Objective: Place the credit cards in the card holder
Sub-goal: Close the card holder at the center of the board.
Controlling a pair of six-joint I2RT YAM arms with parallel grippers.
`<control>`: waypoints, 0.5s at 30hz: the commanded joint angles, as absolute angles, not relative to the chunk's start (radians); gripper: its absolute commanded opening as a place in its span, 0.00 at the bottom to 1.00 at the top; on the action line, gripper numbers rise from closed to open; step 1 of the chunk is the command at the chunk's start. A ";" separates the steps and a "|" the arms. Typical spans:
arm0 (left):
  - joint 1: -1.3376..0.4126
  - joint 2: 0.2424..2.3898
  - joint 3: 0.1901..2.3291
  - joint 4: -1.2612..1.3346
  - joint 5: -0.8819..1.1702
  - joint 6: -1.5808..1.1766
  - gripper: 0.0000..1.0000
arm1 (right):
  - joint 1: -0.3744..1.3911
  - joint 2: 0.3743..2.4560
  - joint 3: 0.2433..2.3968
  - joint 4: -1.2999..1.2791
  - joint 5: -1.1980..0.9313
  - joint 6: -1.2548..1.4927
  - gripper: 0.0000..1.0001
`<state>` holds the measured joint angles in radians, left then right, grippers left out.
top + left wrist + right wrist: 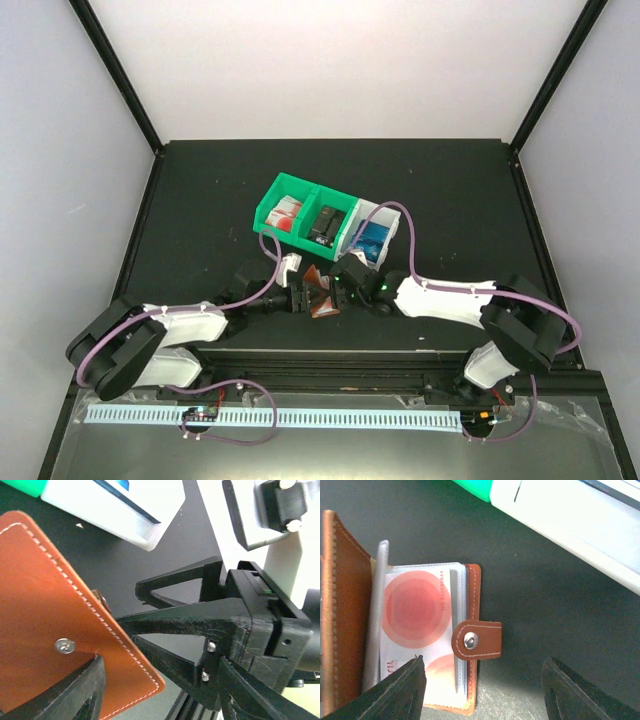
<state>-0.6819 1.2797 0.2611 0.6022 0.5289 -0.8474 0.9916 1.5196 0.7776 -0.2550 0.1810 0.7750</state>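
My left end effector [160, 669] is hanging released, one finger against the cover of the open card holder [45, 605]. My right end effector [482, 661] is hovering released over a red-and-white card [415, 610] sitting in the holder's clear pocket. Green bins [290, 210] and a white bin [390, 226] are standing beyond on the surface [200, 200].
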 commanded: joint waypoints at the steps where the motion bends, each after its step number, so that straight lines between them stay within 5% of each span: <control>1: -0.676 1.320 0.300 0.639 0.542 -0.827 0.62 | 0.996 1.551 0.813 -0.256 0.200 0.730 0.65; 7: -0.665 1.368 0.295 0.706 0.573 -0.868 0.43 | 0.995 1.583 0.834 -0.293 0.282 0.765 0.62; 15: -0.662 1.416 0.295 0.731 0.583 -0.884 0.33 | 0.995 1.549 0.834 -0.356 0.423 0.806 0.51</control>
<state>-0.6674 1.3952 0.2672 0.6746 0.5591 -0.8799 0.9920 1.5734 0.8112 -0.3119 0.3099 0.7807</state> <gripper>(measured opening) 0.345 0.524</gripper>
